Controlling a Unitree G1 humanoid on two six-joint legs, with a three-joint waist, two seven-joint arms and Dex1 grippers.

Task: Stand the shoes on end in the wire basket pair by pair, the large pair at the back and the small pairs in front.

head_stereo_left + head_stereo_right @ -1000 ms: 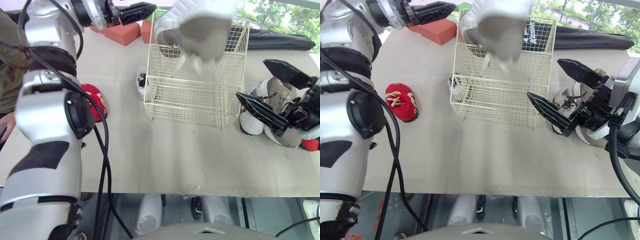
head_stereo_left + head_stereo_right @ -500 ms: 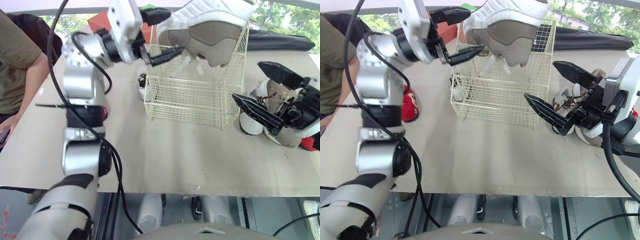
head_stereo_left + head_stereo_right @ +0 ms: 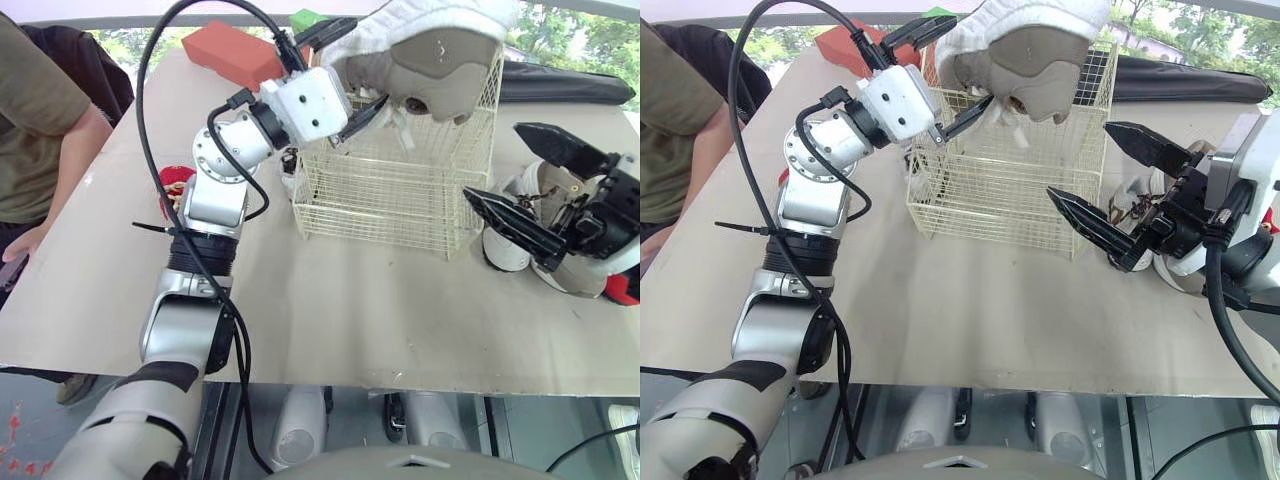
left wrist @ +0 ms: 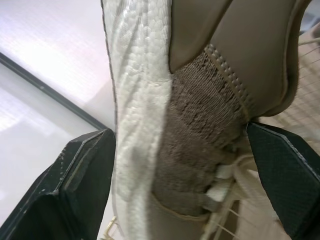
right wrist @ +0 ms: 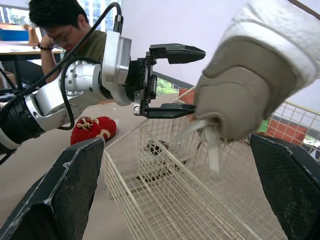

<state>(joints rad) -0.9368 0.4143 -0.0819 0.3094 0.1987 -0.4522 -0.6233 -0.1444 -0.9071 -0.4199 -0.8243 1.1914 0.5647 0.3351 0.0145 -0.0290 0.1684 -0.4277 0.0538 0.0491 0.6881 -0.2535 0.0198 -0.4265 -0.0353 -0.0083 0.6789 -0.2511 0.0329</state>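
While the left end effector (image 3: 368, 60) is open at one end of a big white-and-tan shoe (image 3: 440, 45), that shoe hangs in the air over the top rim of the wire basket (image 3: 400, 190). White sole uppermost, laces dangling toward the basket. Basket sits on the worktop (image 3: 330, 310), toward 12 o'clock. Right end effector (image 3: 492, 160) spread wide open, gripping nothing, at the basket's 3 o'clock, just beside a pair of white shoes (image 3: 503, 248) lying on the worktop. Small red shoe (image 5: 92, 129) at the basket's 9 o'clock, well apart. Person (image 3: 40, 130) at the worktop's 9 o'clock edge.
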